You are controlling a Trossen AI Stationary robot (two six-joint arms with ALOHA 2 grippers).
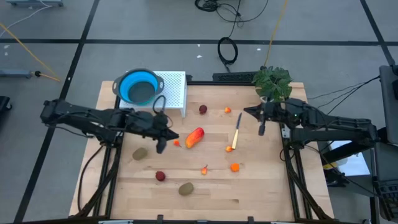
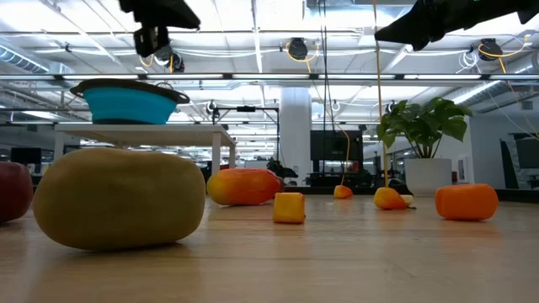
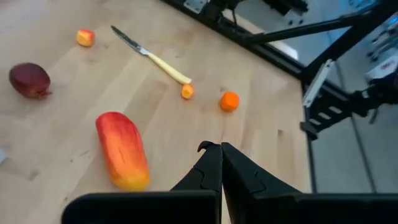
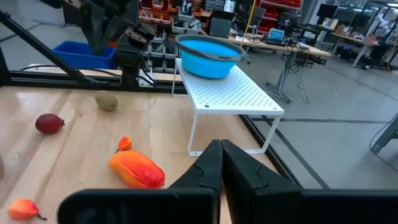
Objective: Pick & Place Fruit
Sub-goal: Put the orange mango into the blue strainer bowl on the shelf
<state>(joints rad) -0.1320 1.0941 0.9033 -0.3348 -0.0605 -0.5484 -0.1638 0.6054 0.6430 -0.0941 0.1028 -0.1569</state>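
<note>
High view: the elongated red-orange fruit (image 1: pixel 194 137) lies mid-frame on the tabletop (image 1: pixel 267 186), just right of the left tool (image 1: pixel 161 147), whose fingers are together, empty. It looks light, rigid, smooth; best pinched across its middle.

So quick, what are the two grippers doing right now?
Left gripper: closed, empty, above the table.
Right gripper: closed, empty, waiting by the plant.
</note>
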